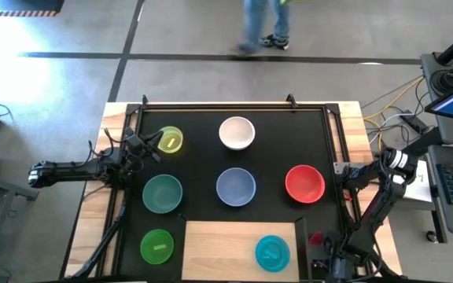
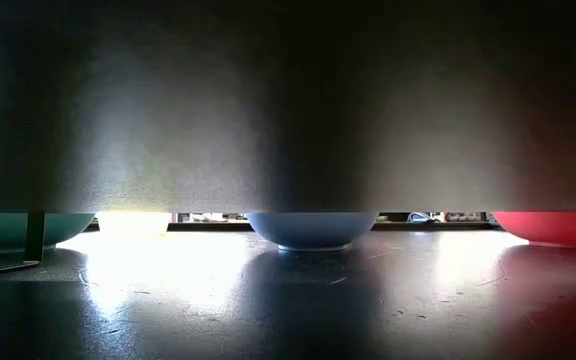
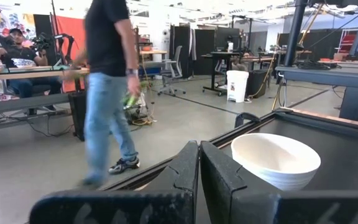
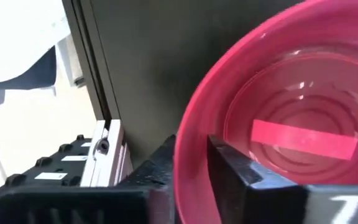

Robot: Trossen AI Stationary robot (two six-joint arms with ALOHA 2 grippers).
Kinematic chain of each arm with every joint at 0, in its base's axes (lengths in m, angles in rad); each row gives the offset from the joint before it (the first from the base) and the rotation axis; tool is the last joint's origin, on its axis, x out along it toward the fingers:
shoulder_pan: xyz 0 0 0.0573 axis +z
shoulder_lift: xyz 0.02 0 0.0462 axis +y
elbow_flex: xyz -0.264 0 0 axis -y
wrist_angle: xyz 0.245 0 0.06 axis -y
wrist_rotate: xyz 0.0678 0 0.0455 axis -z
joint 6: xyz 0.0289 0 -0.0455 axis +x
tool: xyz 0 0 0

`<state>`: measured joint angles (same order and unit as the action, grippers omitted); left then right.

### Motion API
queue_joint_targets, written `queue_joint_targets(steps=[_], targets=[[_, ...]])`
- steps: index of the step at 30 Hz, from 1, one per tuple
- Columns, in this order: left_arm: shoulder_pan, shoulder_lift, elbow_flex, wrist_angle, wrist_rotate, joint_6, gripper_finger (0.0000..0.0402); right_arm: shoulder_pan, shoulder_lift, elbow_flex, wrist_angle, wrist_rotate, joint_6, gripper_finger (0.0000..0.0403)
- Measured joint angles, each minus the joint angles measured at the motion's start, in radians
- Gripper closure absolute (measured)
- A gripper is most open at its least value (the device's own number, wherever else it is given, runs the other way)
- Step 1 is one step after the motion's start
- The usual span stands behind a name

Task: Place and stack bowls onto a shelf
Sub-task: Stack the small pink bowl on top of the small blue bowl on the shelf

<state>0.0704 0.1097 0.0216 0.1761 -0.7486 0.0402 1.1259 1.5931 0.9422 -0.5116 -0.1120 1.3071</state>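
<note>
Right gripper [image 4: 191, 180]: our fingers pinch the rim of the small round magenta plastic bowl [image 4: 291, 124].
Left gripper [image 3: 199, 180]: fingers closed, empty, near the yellow bowl [image 1: 169, 140].
Pale wooden shelf [image 1: 226, 244]: we should lift slowly and keep the bowl level.

Cyan bowl [image 1: 272, 252] upright on the wooden shelf [image 1: 219, 248]; others off it.

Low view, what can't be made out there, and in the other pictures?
Low view: a dark blurred mass covers the upper half; only the undersides of the teal bowl, blue bowl and red bowl show.
High view: the magenta bowl, held by the right claw, is all but hidden under the right arm.
High view: the person is blurred and cut off by the top edge.
</note>
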Motion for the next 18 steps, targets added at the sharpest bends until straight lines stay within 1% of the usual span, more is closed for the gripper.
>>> queue_joint_targets(steps=[4, 7, 14, 18], targets=[[0.000, 0.000, 0.000, 0.000, 0.000, 0.000, 0.0402, -0.001, -0.003, 0.001, -0.002, -0.013, 0.000, 0.0370], [0.000, 0.000, 0.000, 0.001, 0.000, 0.000, 0.0402, -0.001, -0.004, 0.002, -0.001, -0.021, 0.010, 0.0383], [0.000, 0.000, 0.000, 0.001, 0.000, 0.000, 0.0402, -0.001, -0.037, 0.002, -0.017, -0.046, 0.052, 0.0389], [0.000, 0.000, 0.000, 0.001, 0.000, 0.000, 0.0402, -0.001, -0.082, 0.002, -0.048, -0.052, 0.077, 0.0390]])
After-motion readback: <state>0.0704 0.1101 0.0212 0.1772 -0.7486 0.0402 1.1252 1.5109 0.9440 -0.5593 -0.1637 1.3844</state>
